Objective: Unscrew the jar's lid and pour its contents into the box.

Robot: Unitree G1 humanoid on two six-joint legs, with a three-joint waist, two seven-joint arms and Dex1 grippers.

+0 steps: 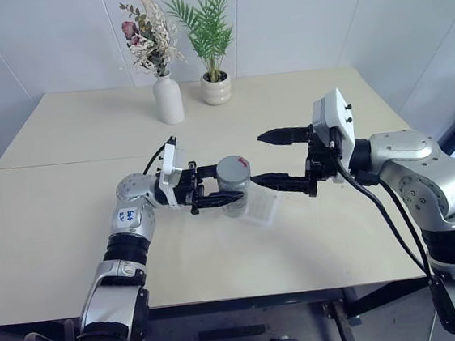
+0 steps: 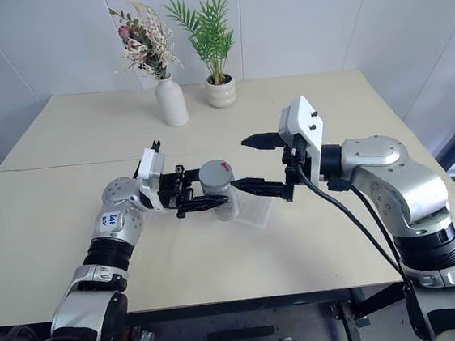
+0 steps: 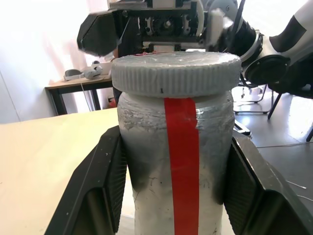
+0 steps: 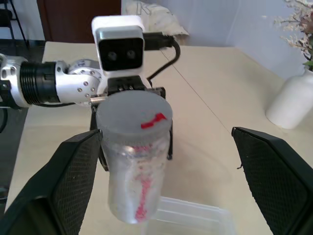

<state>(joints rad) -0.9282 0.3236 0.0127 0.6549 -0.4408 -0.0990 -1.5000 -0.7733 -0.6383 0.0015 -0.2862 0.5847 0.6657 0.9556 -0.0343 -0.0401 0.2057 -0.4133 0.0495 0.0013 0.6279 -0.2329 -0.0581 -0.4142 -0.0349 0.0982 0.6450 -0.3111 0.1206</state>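
The table (image 1: pixel 74 260) is carrying the whole scene, with a white vase (image 1: pixel 168 98) and a potted plant (image 1: pixel 216 86) standing together at its far edge, well apart from the work. Near the middle, the box (image 1: pixel 262 209) is lying low on the tabletop, just right of the jar and partly beneath it as seen from the head.

The left gripper (image 1: pixel 213 190) is reaching in from the left and clenching the jar (image 1: pixel 234 196) by its body, one finger on each side, holding it upright above the table. The jar's long axis is running vertical, so the lid (image 1: pixel 233 170) is facing up, with its ribbed rim showing clearly above the fingers in the left wrist view.

The right gripper (image 1: pixel 273 159) is sitting just right of the jar, pointing left toward it, its fingers spread wide and holding nothing. One finger is lying farther from the robot and higher, the other nearer and lower, close to the jar's side but not touching.

The lid is lying to the left of those open fingers and about level with them; this is the nearer free hand for the lid, and it looks to be needing a short travel leftward to straddle the rim before closing.
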